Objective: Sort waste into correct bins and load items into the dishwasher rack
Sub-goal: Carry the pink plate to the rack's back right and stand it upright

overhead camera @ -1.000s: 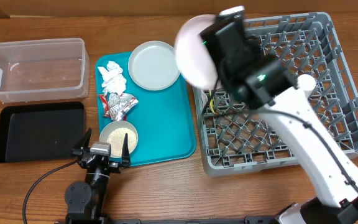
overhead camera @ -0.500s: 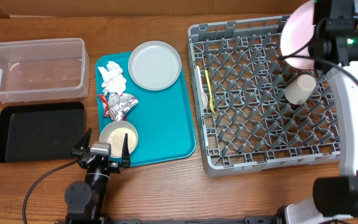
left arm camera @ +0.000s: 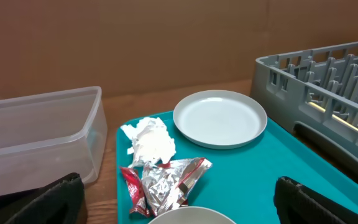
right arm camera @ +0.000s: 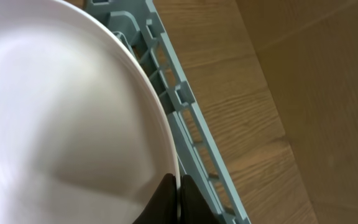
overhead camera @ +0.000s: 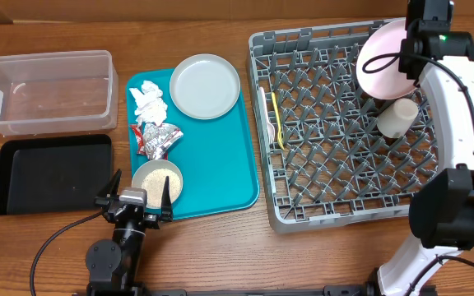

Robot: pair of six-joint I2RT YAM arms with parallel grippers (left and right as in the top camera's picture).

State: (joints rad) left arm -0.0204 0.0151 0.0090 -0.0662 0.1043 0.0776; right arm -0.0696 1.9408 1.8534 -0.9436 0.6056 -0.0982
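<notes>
Overhead: right gripper [overhead camera: 412, 56] is clenched on the rim of the white plate [overhead camera: 381, 62]. Plate's tilted on edge over the far-right corner of the dishwasher rack [overhead camera: 348, 212], close to the small white cup [overhead camera: 397, 117] sitting among the pegs. Left gripper [overhead camera: 135, 200] sits released, wide open, at the near edge of the teal tray [overhead camera: 220, 177], nothing in it. To do this well, imo: keep the plate upright, line its edge w/ a gap between peg rows, stay clear of the cup, lower fully before letting go.

Left wrist: the leftovers. White plate [left arm camera: 219, 118], napkin [left arm camera: 149, 142] and foil wrapper [left arm camera: 166, 183] are all on the tray. Held plate not in sight here.

Right wrist: close-up, fingertips [right arm camera: 169, 196] pinch the plate's rim, rack wall right behind. Overhead can't show that pinch, but pegs & cup are hidden here, so slot alignment must be judged from above.
</notes>
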